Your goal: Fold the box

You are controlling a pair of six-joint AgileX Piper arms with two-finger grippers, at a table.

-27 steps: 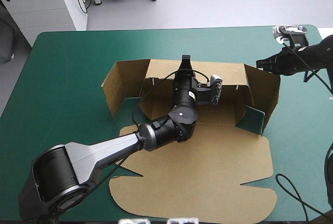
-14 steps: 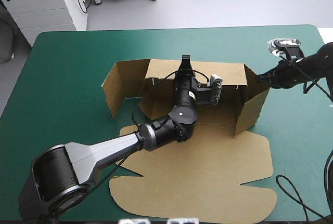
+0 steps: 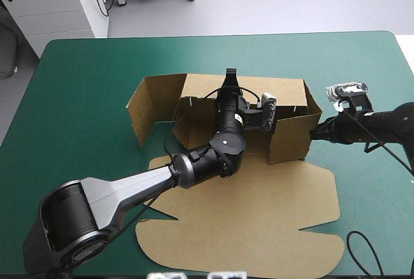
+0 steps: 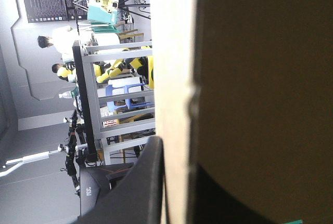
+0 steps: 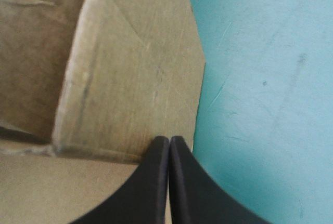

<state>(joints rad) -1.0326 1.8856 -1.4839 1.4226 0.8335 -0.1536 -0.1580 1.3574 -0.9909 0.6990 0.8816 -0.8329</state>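
High view: I read the cut brown board box point(image 3: 259, 221) at the middle of the teal-green table cover point(image 3: 84, 72). Far wall upright; left wall raised and splayed outward; right wall angled inward across the tray; lid flat on the near side. On the far wall's top edge the left black-fingered gripper point(image 3: 230, 78) clamps the board. With fingers pressed together, the right black-fingered gripper point(image 5: 169, 142) touches the right wall's outer face.
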